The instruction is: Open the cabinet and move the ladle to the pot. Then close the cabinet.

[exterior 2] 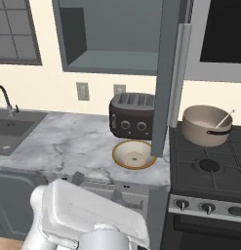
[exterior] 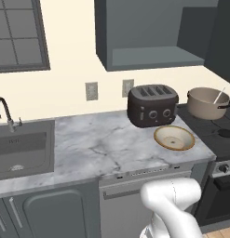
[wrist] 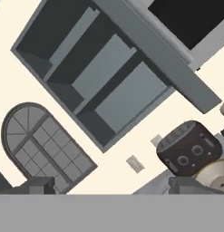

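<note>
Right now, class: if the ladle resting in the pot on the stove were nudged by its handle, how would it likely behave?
The ladle looks thin, straight and metallic, so probably stiff and light. It leans on the rim of the pot with the handle poking out, so a nudge would likely slide or swing it along that rim. The deep pot looks heavier and should stay put.

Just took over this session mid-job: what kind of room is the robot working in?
A home kitchen, rendered in simulation. A marble counter carries a black toaster, a sink with faucet sits at its left end, and a pot stands on the gas stove.
</note>
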